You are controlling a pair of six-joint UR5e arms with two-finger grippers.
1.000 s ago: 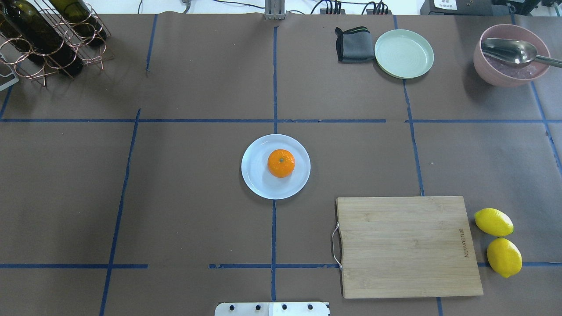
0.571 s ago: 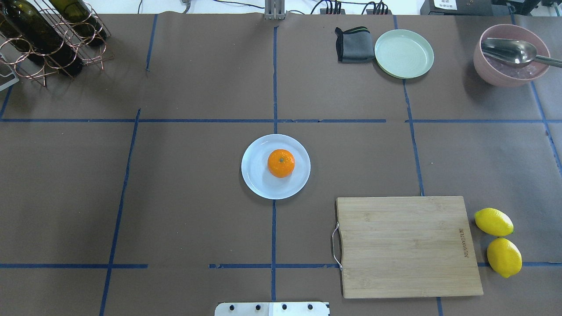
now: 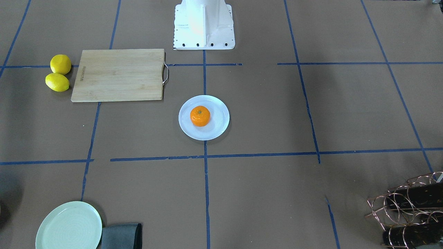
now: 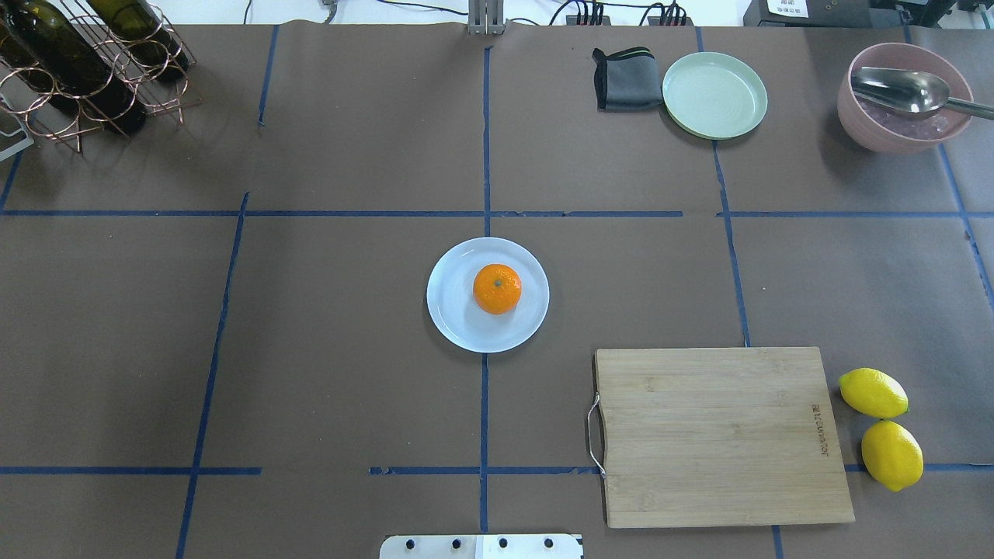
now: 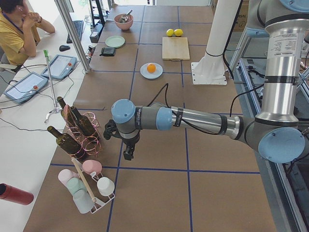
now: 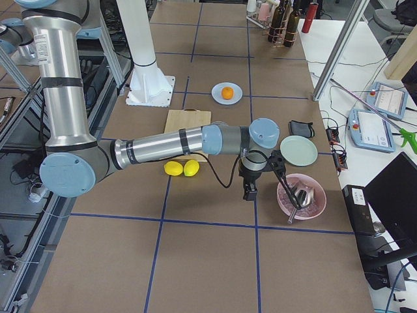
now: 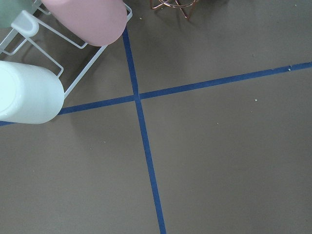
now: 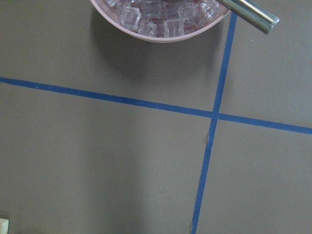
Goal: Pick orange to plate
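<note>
The orange (image 4: 497,289) sits on the white plate (image 4: 454,314) at the table's middle, slightly off the plate's centre; the front-facing view shows the same orange (image 3: 200,116) and plate (image 3: 218,121). No arm is over them. My left gripper (image 5: 128,154) hangs high over the table far to the left, beside the bottle rack, seen only in the exterior left view. My right gripper (image 6: 249,192) hangs near the pink bowl at the far right, seen only in the exterior right view. I cannot tell whether either is open or shut.
A wooden cutting board (image 4: 722,435) lies at the front right with two lemons (image 4: 881,427) beside it. A pale green plate (image 4: 714,95), a grey cloth (image 4: 625,79) and a pink bowl (image 4: 862,124) of ice with a spoon line the back right. A bottle rack (image 4: 85,70) stands back left.
</note>
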